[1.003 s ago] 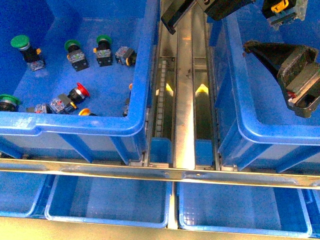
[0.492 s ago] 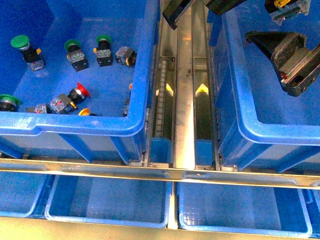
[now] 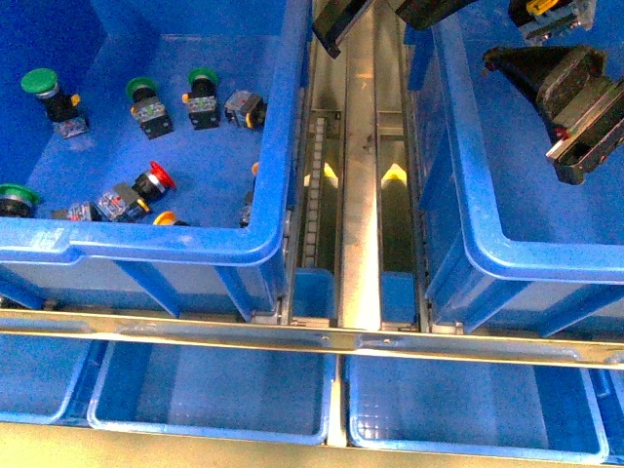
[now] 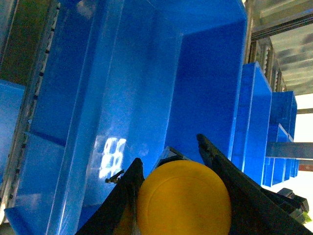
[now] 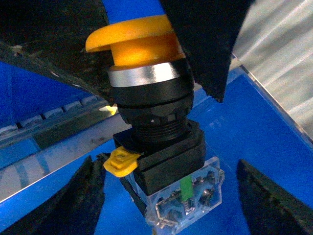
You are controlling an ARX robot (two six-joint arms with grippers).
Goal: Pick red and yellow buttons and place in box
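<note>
Yellow button [image 3: 548, 14]: pinched by left gripper [image 4: 168, 154], over box [image 3: 468, 224] interior, clear of rim.
Right gripper [image 3: 551, 88]: fingers spread, empty, near button.

Bright light from above, strong blue cast. Glare streaks the metal rail [image 3: 361, 195], a white reflection sits on the crate wall [image 4: 111, 156], and the near yellow cap [image 4: 183, 200] looks soft.
</note>
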